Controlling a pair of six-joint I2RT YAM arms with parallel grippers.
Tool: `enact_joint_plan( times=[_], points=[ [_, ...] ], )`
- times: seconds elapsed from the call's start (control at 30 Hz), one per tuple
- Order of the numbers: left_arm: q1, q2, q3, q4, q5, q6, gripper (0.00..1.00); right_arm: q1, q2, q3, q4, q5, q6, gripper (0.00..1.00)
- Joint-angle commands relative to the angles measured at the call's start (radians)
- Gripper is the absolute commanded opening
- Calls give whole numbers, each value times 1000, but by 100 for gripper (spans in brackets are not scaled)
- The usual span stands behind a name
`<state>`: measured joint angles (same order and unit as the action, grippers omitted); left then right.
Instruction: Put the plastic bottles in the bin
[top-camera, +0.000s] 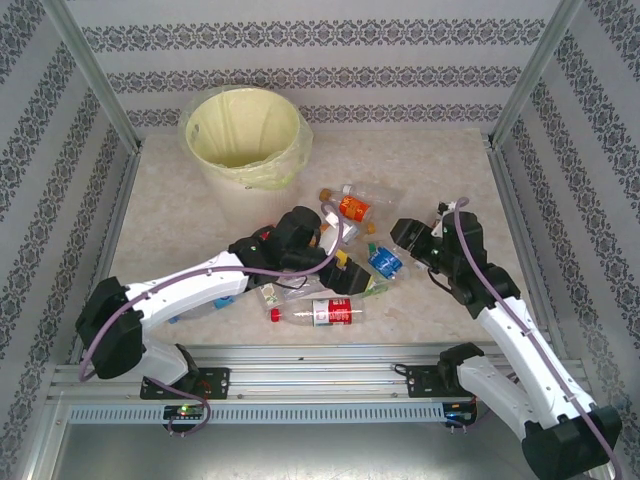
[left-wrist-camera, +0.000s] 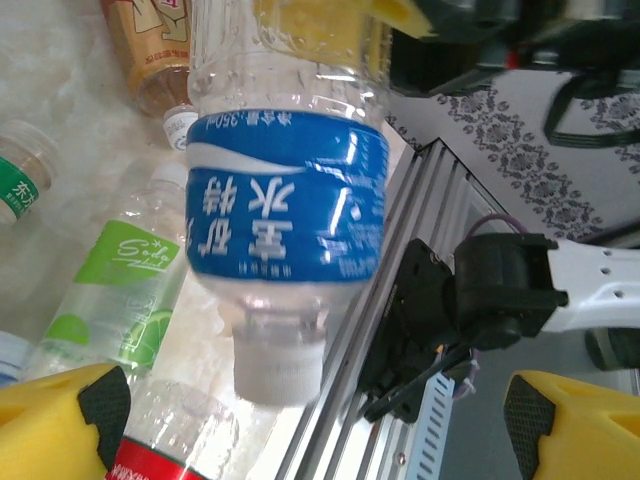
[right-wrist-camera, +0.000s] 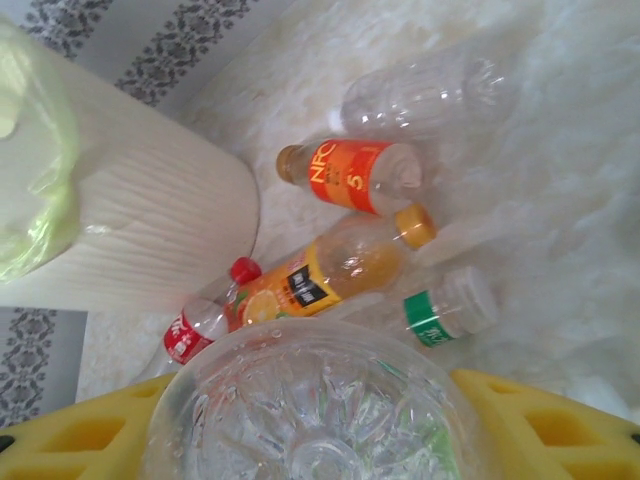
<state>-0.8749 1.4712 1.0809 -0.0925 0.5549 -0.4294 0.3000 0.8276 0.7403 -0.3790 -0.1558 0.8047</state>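
Note:
The bin (top-camera: 245, 135), cream-white with a pale yellow bag, stands at the back left; its wall (right-wrist-camera: 130, 230) also fills the left of the right wrist view. Several plastic bottles lie in a cluster mid-table. My right gripper (top-camera: 400, 243) (right-wrist-camera: 320, 425) is shut on the base end of a blue-labelled bottle (top-camera: 384, 261) (left-wrist-camera: 290, 220), which hangs cap down over the middle of the table. My left gripper (top-camera: 348, 272) (left-wrist-camera: 320, 425) stands open just below and beside that bottle's white cap, its yellow fingers wide apart and not touching it.
A red-labelled bottle (top-camera: 325, 313) lies near the front rail (top-camera: 300, 355). An orange-labelled bottle (right-wrist-camera: 350, 175), an orange juice bottle (right-wrist-camera: 330, 270), a green-labelled one (right-wrist-camera: 445, 310) and a clear one (right-wrist-camera: 430, 95) lie between the grippers and the bin. A lime-labelled bottle (left-wrist-camera: 125, 290) lies below my left gripper.

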Motion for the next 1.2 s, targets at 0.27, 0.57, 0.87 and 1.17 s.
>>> enact_joint_plan(
  times=[0.27,0.57,0.87,1.17],
  points=[
    [-44,90,-6,311,-62,-181,84,62,-1,26,67,-37,27,58],
    [-58,90,1,296,-47,-151,63,78,-5,17,78,-52,27,59],
    [-61,69,12,234,-53,-121,49,82,-23,37,50,-51,12,67],
    [-42,49,34,156,-47,-172,48,33,-128,80,-32,-90,-59,98]
  ],
)
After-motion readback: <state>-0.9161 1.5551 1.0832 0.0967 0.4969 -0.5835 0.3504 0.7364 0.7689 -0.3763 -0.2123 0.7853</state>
